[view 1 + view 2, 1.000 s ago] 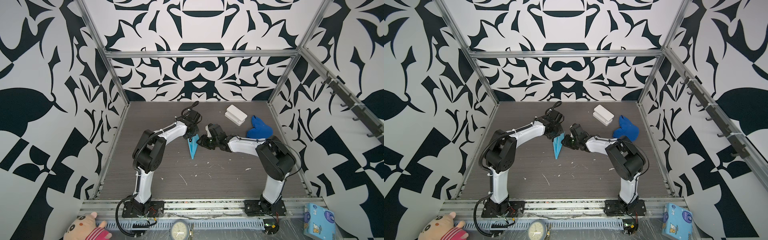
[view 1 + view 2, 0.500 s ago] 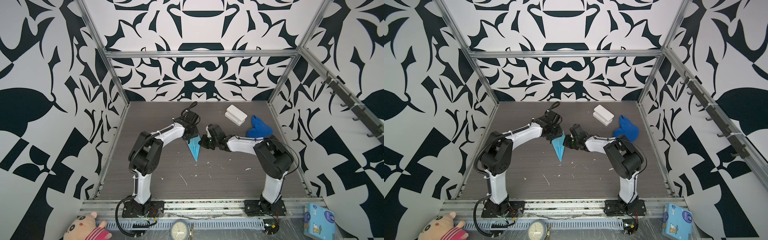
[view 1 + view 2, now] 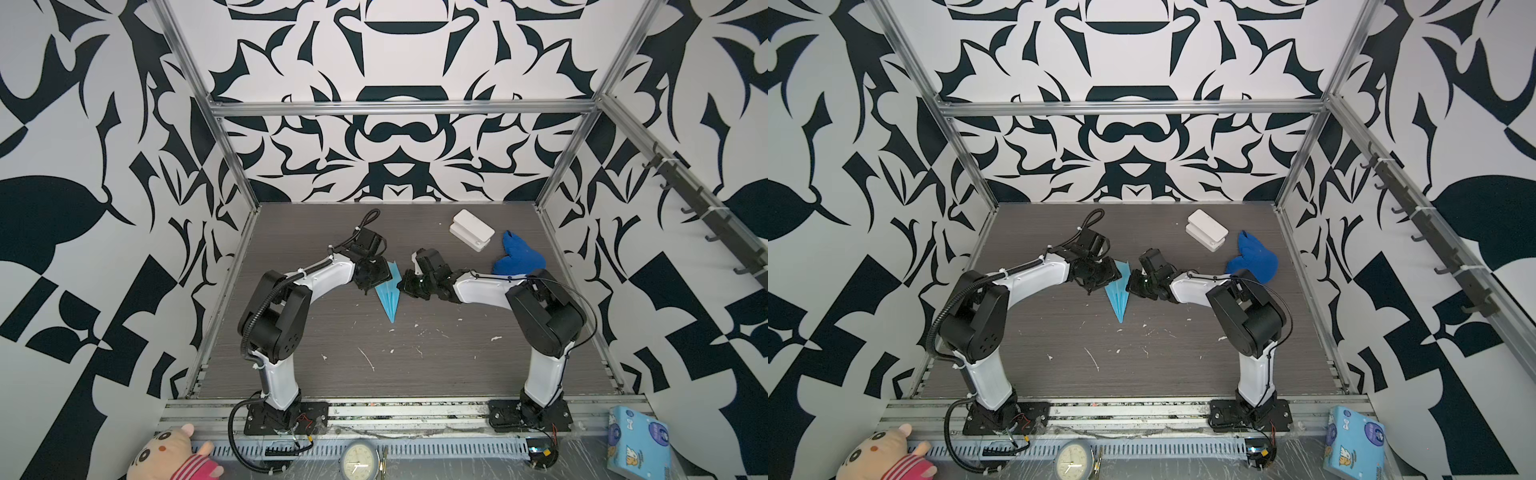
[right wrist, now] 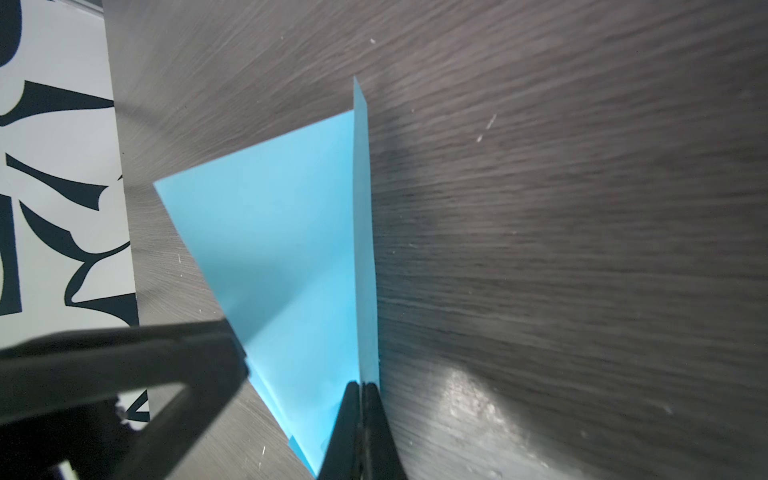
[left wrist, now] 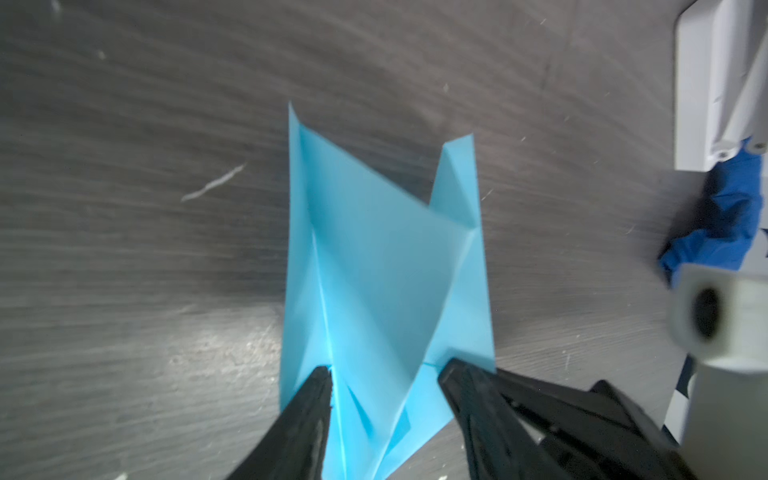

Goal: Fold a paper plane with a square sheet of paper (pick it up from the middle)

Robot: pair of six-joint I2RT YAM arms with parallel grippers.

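The square sheet of paper is folded into a light-blue paper plane [image 3: 389, 296] [image 3: 1119, 296], a slim dart with its nose toward the table's front. My left gripper [image 3: 372, 281] [image 3: 1101, 279] stands open at the wide tail. In the left wrist view its gripper [image 5: 384, 372] has one black finger on either side of the raised folds of the plane [image 5: 374, 257]. My right gripper [image 3: 402, 285] [image 3: 1132, 285] comes from the other side. Its jaws [image 4: 362, 384] are shut on a thin upright flap of the plane [image 4: 291, 249].
A white box [image 3: 471, 230] and a royal-blue cloth lump [image 3: 517, 259] lie at the back right, behind the right arm. White scraps [image 3: 368, 358] dot the dark table. A plush toy [image 3: 166, 455], a clock [image 3: 357, 459] and a printed box [image 3: 638, 440] sit beyond the front rail.
My left gripper has opened and let go of the plane's tail. My right gripper has closed on the plane's flap. The plane's nose has shifted slightly rightward.
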